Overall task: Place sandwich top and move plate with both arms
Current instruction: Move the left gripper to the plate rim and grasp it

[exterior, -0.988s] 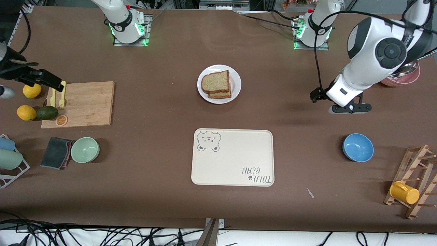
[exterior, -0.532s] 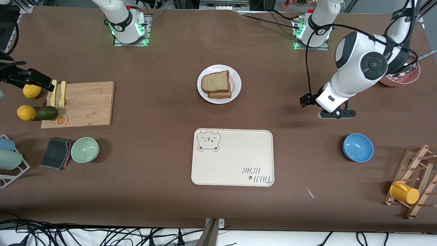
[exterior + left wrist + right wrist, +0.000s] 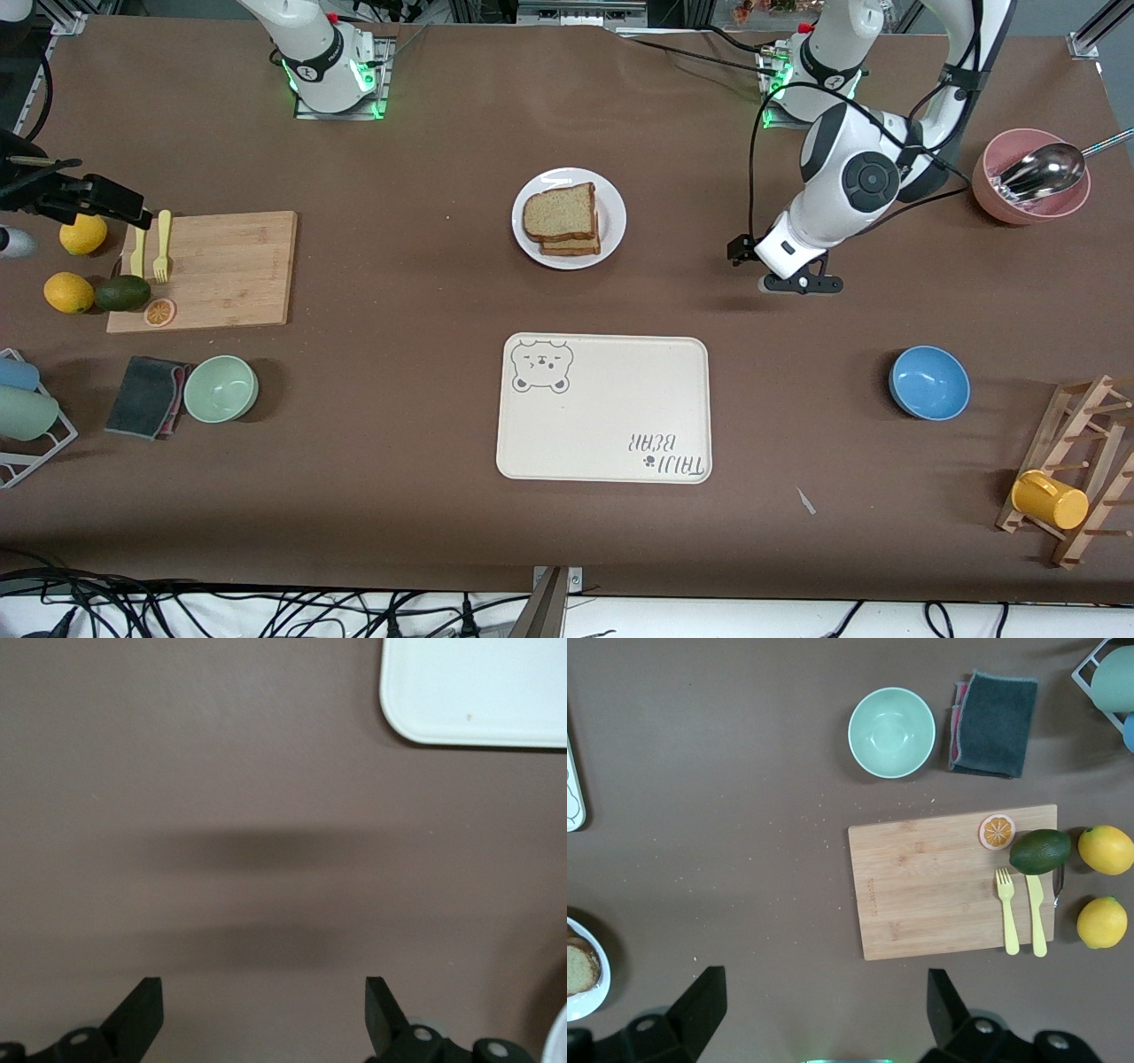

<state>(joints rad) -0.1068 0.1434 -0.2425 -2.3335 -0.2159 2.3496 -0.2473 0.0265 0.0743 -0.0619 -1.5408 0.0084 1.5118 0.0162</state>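
Two tools, left tool and right tool, gape empty over brown table.

We've got a wide brown matte surface filling nearly the whole shot, evenly lit with soft shadows. Along the edge nearest the front camera there's a tangle of black cables over a white floor strip.

A robotics lab staged as a kitchen: two arm bases bolted along the top of the frame, loose cables along the bottom edge, and a cutting board and bowls at left on brown table covering.
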